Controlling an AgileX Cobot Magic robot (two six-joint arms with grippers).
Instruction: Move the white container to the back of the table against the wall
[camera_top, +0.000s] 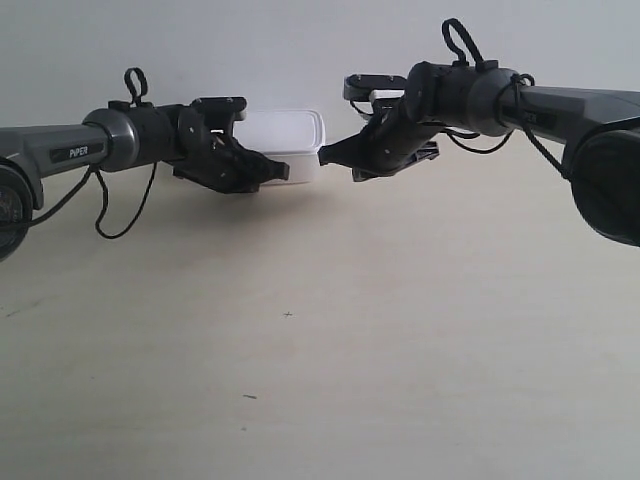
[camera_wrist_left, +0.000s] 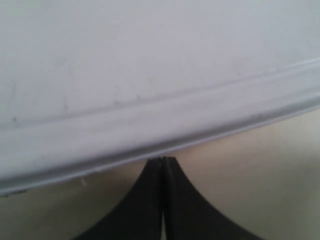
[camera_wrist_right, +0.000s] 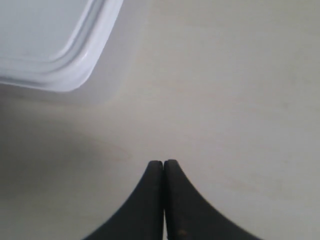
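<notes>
Where the tabletop (camera_top: 300, 390) lies nearest the exterior camera, its pale wood grain carries a few small dark specks (camera_top: 288, 315). Farther back, two dark arms extend inward from either side, each trailing a looped black cable (camera_top: 125, 210). The arm at the exterior view's left (camera_top: 120, 140), lettered PiPER, ends in a claw (camera_top: 280, 172) that overlaps the lower front of the container (camera_top: 290, 135). The arm at the exterior view's right (camera_top: 480, 95) ends in a claw (camera_top: 325, 156) whose tip stands just beside the container's end; contact cannot be judged from this view. Left wrist view: the left claw (camera_wrist_left: 161, 161) has its fingers pressed together with nothing between them, and its tip sits right at the rim of the container (camera_wrist_left: 150, 75), whose lid fills most of the picture above a strip of tabletop (camera_wrist_left: 250, 160). Right wrist view: the right claw (camera_wrist_right: 163, 163) is likewise closed and empty, above bare tabletop (camera_wrist_right: 225, 100) and apart from a rounded corner of the container (camera_wrist_right: 45, 40), which casts a soft shadow. The container, lid on, rests at the far side of the tabletop with a long side toward the exterior camera. Directly behind it rises the plain wall (camera_top: 300, 50); whether the two touch cannot be told.
</notes>
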